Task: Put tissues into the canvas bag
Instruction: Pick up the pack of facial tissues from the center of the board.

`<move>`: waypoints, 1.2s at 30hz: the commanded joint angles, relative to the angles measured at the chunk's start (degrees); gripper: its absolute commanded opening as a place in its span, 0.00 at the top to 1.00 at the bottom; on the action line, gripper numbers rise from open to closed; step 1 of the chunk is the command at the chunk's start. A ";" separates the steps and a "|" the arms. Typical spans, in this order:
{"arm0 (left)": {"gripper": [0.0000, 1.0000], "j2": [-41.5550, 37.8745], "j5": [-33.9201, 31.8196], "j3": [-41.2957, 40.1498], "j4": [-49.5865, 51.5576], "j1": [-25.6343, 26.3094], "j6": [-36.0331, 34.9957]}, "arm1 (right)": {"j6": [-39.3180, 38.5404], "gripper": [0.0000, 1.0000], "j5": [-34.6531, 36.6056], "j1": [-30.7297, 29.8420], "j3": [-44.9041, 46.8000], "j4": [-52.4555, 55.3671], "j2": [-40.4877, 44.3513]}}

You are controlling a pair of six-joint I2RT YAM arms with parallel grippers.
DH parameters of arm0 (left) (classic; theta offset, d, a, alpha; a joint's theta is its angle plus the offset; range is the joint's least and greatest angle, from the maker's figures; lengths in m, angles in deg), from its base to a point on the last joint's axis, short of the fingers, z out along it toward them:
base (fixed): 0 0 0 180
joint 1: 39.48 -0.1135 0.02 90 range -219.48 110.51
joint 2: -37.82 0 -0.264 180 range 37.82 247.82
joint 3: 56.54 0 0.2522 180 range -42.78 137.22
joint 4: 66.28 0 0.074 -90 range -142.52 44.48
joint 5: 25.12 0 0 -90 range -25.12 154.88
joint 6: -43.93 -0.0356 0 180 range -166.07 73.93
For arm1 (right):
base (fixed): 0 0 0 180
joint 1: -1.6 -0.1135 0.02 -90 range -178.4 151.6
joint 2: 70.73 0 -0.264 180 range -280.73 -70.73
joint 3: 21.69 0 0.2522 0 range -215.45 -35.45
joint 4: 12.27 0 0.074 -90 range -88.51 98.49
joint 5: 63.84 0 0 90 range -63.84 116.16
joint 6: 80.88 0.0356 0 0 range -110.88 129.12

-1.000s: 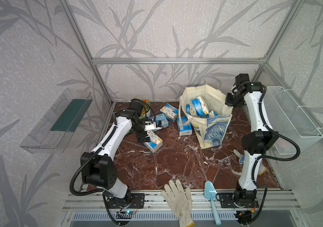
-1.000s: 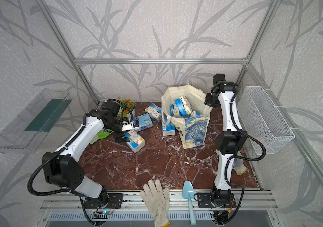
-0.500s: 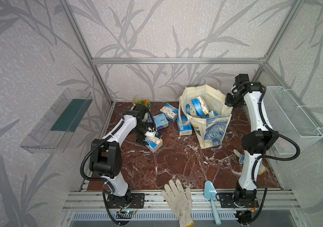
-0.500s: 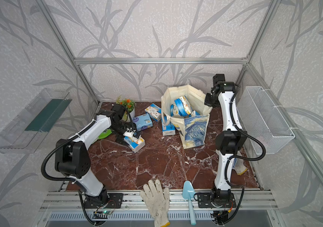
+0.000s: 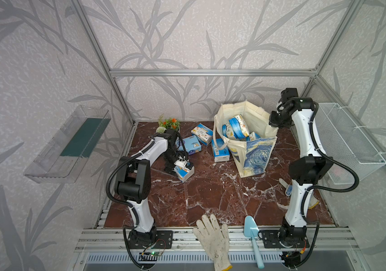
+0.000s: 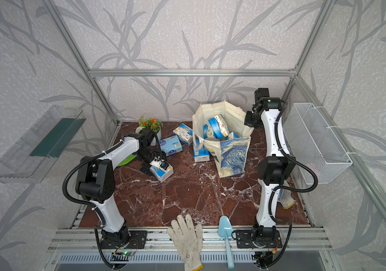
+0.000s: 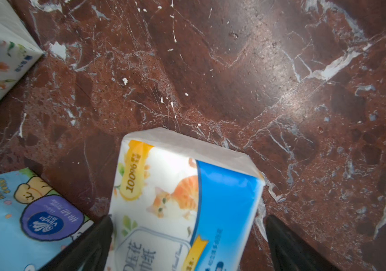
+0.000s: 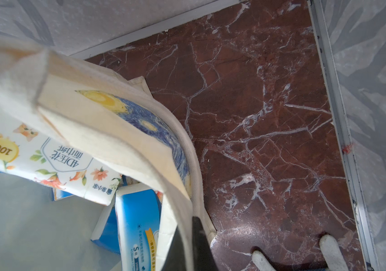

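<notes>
The cream canvas bag (image 5: 253,154) (image 6: 232,154) with its blue swirl print stands open at the back right. Several tissues (image 5: 236,126) lie inside it. My right gripper (image 5: 274,123) (image 8: 193,244) is shut on the bag's rim and holds the mouth open. A cat-print tissue pack (image 5: 183,172) (image 7: 182,187) lies flat on the marble. My left gripper (image 5: 175,167) (image 7: 187,234) stands open astride it, one finger on each side. Three more packs lie loose: a cartoon one (image 5: 189,145), one behind it (image 5: 202,133) and one against the bag (image 5: 220,150).
A small flower pot (image 5: 169,123) stands in the back left corner. A white work glove (image 5: 213,237) and a blue trowel (image 5: 253,234) lie at the front edge. A wire basket (image 5: 347,138) hangs on the right wall, a clear shelf (image 5: 70,145) on the left.
My left arm has folded in, and its open gripper has come down around the cat-print pack. The right arm and the bag have not moved.
</notes>
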 commanded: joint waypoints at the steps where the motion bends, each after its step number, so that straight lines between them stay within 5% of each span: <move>1: 0.00 1.39 -3.56 2.45 1.28 0.73 -13.38 | -1.00 0.93 -1.04 -0.10 -0.31 0.81 2.53; 15: 0.00 4.13 -9.73 2.45 3.02 3.43 -11.11 | -1.43 0.93 -1.02 -0.10 0.73 0.46 2.69; 23: 0.00 2.31 -6.54 0.67 2.54 4.02 -10.78 | -1.56 0.93 -1.10 -0.10 2.30 -0.19 3.24; 36: 0.35 0.51 -11.39 -3.80 -0.22 4.77 -5.13 | -1.76 0.93 -1.08 -0.10 4.09 -1.21 4.00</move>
